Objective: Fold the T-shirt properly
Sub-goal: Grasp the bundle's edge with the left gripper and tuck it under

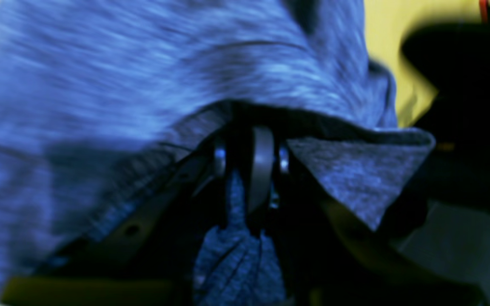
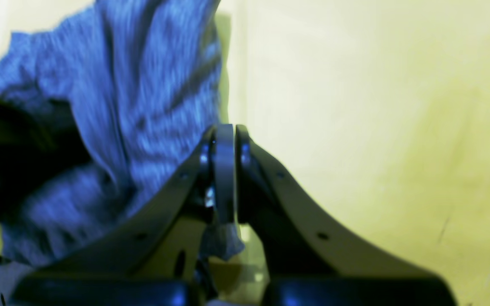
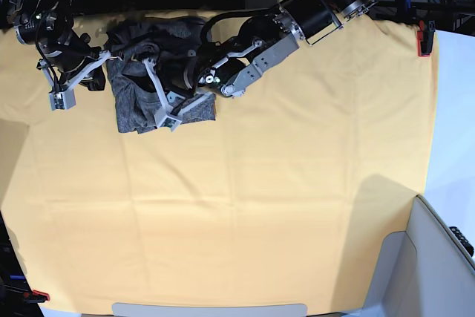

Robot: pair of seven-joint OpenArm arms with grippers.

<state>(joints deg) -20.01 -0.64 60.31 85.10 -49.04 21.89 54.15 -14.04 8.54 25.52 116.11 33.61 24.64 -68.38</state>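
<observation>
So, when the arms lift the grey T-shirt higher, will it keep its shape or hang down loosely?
Probably it hangs loosely: the T-shirt already hangs bunched in soft folds above the yellow cloth. It drapes over the left gripper, so it looks floppy. Likely light, and unpinched parts should sag.

Right gripper pinched on T-shirt hem above yellow cloth.

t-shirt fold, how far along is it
Early stage. Done: nothing neat yet; the T-shirt hangs bunched above the far edge of the yellow cloth. In hand: the left gripper is shut on a fold of fabric, and the right gripper pinches a small scrap of it. Left: spreading it flat, then folding sleeves and body.
</observation>
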